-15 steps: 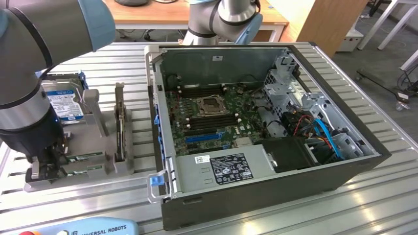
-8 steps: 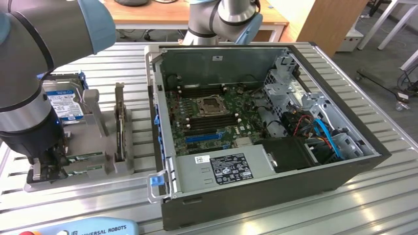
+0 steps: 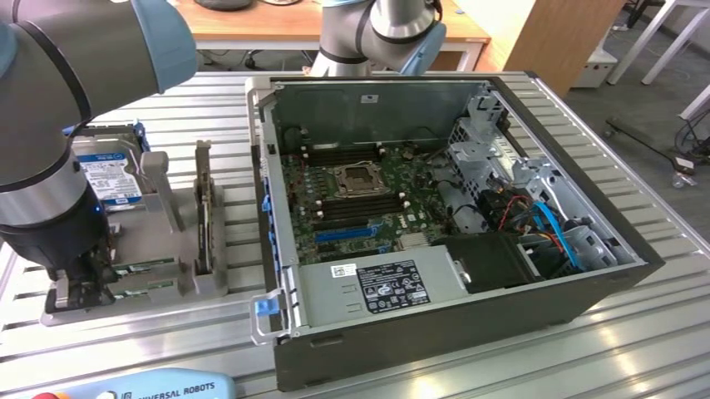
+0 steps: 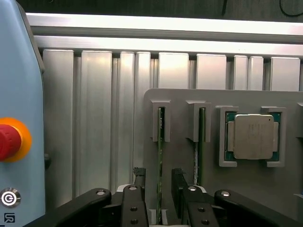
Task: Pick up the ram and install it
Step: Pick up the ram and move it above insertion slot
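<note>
The gripper (image 4: 159,178) hangs low over the grey holder (image 4: 213,97) on the tabletop (image 4: 94,118), its jaws part open. The ram (image 4: 160,142) stands on edge in its slot of the holder and runs between the two black fingers (image 4: 139,177), with a narrow gap showing on either side. A second green stick (image 4: 201,142) sits in the neighbouring slot, just beside it, and beyond that lies the square silver processor (image 4: 251,137). In the exterior view the gripper (image 3: 83,287) is at the holder's near end, well apart from the open computer case (image 3: 533,307) to the exterior view's right.
</note>
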`<state>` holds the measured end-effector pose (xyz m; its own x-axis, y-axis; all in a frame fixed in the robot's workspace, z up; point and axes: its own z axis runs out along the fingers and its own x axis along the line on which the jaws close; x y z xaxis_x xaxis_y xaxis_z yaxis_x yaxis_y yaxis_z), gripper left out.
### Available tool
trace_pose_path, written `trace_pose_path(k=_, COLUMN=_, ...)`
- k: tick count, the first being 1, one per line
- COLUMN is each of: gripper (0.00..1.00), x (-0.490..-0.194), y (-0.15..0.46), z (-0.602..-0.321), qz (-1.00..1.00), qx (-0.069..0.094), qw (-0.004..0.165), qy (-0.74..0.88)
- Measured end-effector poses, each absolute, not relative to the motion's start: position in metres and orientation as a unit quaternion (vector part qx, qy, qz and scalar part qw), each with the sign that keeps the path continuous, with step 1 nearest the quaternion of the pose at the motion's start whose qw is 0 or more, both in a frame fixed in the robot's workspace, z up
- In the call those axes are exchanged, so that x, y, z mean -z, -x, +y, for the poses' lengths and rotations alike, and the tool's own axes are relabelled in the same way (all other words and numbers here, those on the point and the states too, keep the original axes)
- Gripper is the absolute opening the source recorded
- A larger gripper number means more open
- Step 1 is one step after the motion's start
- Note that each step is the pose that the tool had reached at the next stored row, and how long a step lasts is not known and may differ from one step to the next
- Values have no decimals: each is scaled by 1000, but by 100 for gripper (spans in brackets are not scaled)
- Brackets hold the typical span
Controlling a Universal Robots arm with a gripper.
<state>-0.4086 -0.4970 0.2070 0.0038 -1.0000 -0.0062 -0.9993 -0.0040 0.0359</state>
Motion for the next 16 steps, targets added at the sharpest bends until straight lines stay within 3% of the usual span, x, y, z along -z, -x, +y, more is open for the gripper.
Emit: trace_pose_path(k=16, gripper=36, x=-206, y=388, z=-497, qz=-704, qx=15, qw=11, qy=-710)
